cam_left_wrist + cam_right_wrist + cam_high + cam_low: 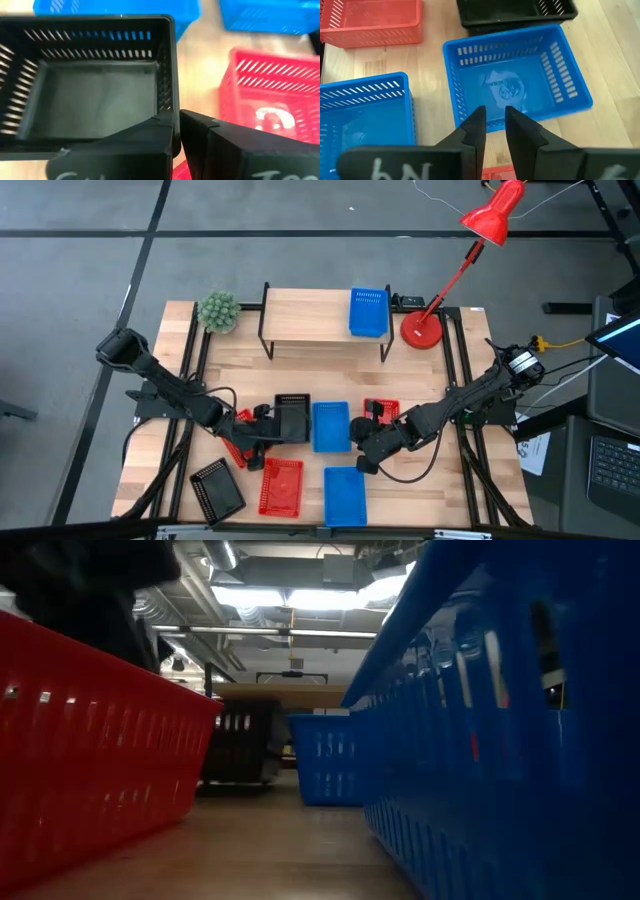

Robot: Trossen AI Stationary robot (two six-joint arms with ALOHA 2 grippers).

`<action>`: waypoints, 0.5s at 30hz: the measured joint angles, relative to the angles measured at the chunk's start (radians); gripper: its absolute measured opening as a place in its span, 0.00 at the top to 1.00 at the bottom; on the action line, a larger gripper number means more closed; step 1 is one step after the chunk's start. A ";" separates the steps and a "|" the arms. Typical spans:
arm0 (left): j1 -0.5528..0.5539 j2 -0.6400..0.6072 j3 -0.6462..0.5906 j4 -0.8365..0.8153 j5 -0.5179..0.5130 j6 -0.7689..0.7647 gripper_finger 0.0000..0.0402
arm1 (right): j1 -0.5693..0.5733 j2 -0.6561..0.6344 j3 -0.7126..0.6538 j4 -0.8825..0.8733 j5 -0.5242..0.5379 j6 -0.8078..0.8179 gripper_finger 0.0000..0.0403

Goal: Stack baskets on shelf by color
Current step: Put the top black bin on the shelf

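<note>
On the tabletop [420, 480], from my remote station, I log the following.

Shelf [310, 320]: stands at the far side of the table, with one blue basket [368, 312] on its right end (the only basket up there). A small green plant [219, 311] sits just beside its left end, and a red desk lamp [424, 328] stands just beside its right end.

Left gripper [176, 131]: low over the middle of the table, fingers nearly together and pinched on the near rim of a black basket [95, 95], the wall running between them. That basket is held just off the table, just left of the middle blue basket [517, 85].

Right gripper [493, 125]: poised at the near wall of the middle blue basket, fingers a narrow gap apart; whether they have hold of the wall I cannot tell.

Other stock, all on the table:
- one red basket [381, 413] just right of the middle blue one, partly under the right arm;
- one red basket [281, 486] near the front edge;
- one blue basket [344, 496] beside it;
- one black basket [217, 491] at the front left, turned askew.
</note>
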 joint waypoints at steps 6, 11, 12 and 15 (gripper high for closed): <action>-0.017 0.000 0.156 -0.241 -0.050 0.059 0.99 | 0.000 0.000 0.000 0.000 0.000 0.000 0.82; -0.033 0.000 0.273 -0.451 -0.135 0.077 1.00 | 0.001 0.000 0.000 0.000 -0.001 0.000 0.82; -0.034 0.000 0.288 -0.467 -0.136 0.083 1.00 | 0.001 0.000 0.000 0.000 0.000 0.000 0.82; -0.034 0.000 0.319 -0.496 -0.139 0.106 1.00 | 0.001 0.000 0.000 0.000 -0.001 0.000 0.82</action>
